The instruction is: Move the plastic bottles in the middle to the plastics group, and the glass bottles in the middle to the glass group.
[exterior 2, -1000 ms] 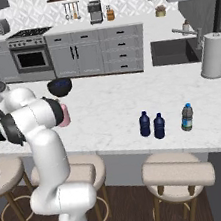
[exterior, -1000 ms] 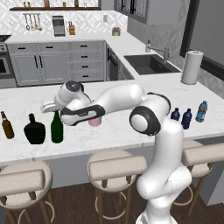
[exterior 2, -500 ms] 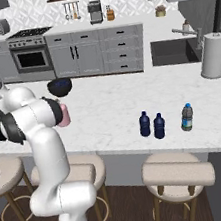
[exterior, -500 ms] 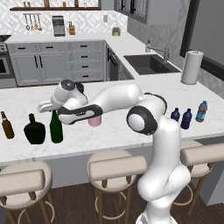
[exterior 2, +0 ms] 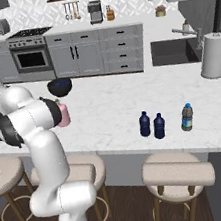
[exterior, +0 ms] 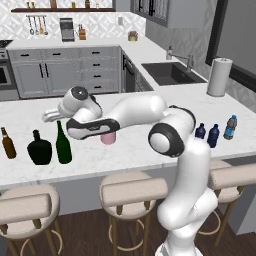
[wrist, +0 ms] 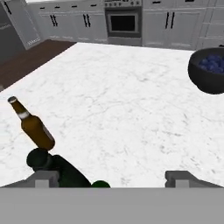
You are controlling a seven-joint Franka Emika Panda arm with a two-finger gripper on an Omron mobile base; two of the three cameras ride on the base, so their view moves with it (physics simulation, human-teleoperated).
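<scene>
You have the white marble desk running across both base views, with the white arm reaching from its base at the lower right of the left base view out over the desk toward the left. At the desk's left end, in the left base view, the tall green wine bottle stands upright just beside the squat black bottle, and the slim brown bottle stands a little further left, apart from the black one. The tool sits above and just behind the green bottle's neck; in the hand view its two finger tips stand far apart near the bottom corners, jaws wide and gripping nothing, with the green bottle's top showing between them at the bottom edge. That same view looks down on the black bottle and the brown bottle, and a dark bowl sits at the right edge. The squat pink bottle stands mid-desk, partly hidden under the forearm; you see it beside the arm in the right base view too. Toward the desk's right end two small dark blue bottles stand side by side, with the clear blue-capped bottle near them on the right.
</scene>
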